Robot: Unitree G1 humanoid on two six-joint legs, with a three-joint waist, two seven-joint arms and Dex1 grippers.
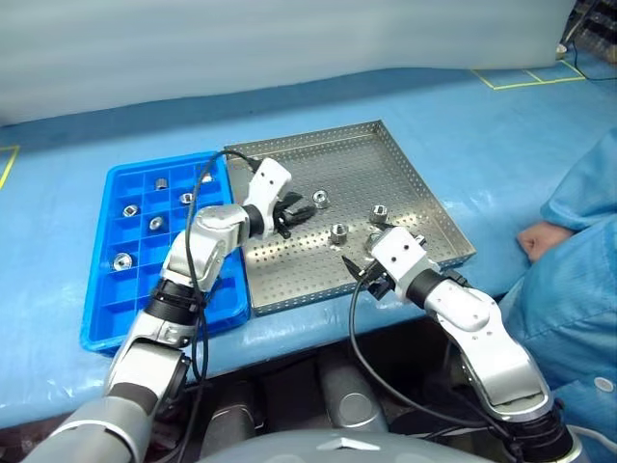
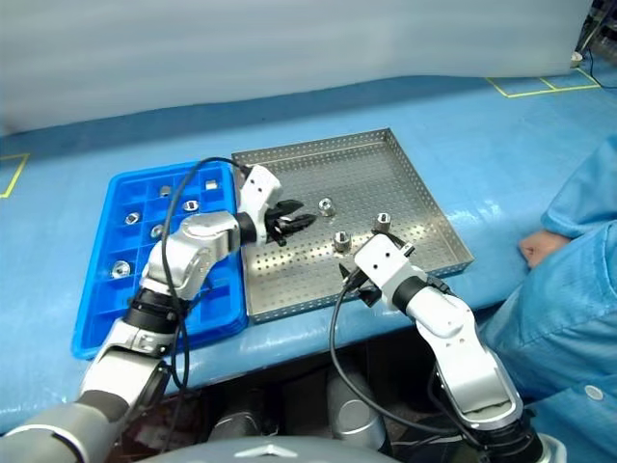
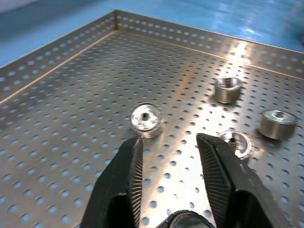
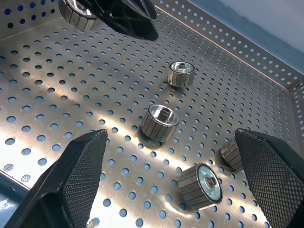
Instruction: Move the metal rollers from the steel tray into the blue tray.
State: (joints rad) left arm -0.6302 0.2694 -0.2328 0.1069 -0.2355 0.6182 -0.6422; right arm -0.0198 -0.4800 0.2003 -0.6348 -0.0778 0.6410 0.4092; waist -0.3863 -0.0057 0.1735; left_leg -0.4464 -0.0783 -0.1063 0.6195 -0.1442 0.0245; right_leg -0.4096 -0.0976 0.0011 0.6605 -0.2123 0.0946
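Jaws parted over steel tray (image 1: 405, 164), person's hand (image 1: 545, 238) beside it

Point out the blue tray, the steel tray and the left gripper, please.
blue tray (image 1: 96, 333), left eye view, bare near-left corner of its rim.
steel tray (image 1: 371, 164), left eye view, bare perforated floor near the far side.
left gripper (image 3: 166, 156), left wrist view, gap midway between its open fingertips.

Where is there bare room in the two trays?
Steel tray: its far half and near-left floor are bare; the rollers and both grippers crowd the middle and near-right. Blue tray: the near compartments are empty.
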